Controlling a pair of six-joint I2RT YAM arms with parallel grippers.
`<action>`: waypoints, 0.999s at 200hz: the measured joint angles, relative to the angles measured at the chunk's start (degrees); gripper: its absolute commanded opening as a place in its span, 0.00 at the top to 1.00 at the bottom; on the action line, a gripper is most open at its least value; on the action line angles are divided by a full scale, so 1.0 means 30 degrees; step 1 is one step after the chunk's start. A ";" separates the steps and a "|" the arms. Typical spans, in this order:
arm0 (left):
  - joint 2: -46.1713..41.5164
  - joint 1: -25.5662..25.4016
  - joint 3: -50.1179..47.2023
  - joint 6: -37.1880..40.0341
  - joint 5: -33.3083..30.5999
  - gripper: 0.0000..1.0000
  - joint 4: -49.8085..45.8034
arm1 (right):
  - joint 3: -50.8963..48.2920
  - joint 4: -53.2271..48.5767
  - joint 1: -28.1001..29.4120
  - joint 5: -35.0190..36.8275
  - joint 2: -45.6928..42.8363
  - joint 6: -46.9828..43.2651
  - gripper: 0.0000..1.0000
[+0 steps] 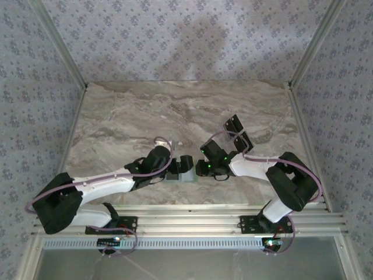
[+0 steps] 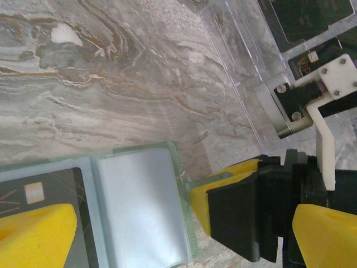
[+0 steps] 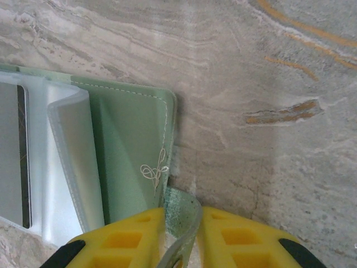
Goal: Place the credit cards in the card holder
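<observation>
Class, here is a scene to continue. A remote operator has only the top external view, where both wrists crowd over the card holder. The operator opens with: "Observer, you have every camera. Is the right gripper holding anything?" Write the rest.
Observer: No. In the right wrist view the right gripper is part open around a green tab at the edge of the card holder.
Operator: And the left gripper?
Observer: In the left wrist view the left gripper is open wide over the spread holder, gripping nothing.
Operator: Is any card inside?
Observer: One black card with a pale chip sits in a clear sleeve.
</observation>
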 measured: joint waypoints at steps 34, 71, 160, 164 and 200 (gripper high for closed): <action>-0.0532 0.0874 -0.0058 0.0350 -0.0831 0.00 -0.0969 | -0.0095 0.0153 -0.0007 -0.0087 0.0000 0.0000 0.76; -0.0525 0.2506 -0.0816 0.1064 -0.0772 0.00 -0.1392 | -0.0168 0.0284 -0.0087 -0.0189 0.0000 -0.0007 0.77; 0.1508 0.2914 -0.1290 0.1858 0.0306 0.00 -0.0867 | -0.0160 0.0350 -0.0087 -0.0204 0.0109 -0.0007 0.78; 0.1588 0.2914 -0.1290 0.1858 0.0357 0.00 -0.0794 | -0.0160 0.0350 -0.0087 -0.0204 0.0109 0.0000 0.77; 0.2106 0.2914 -0.1290 0.1858 0.0758 0.00 -0.0138 | -0.0160 0.0357 -0.0087 -0.0204 0.0124 -0.0007 0.78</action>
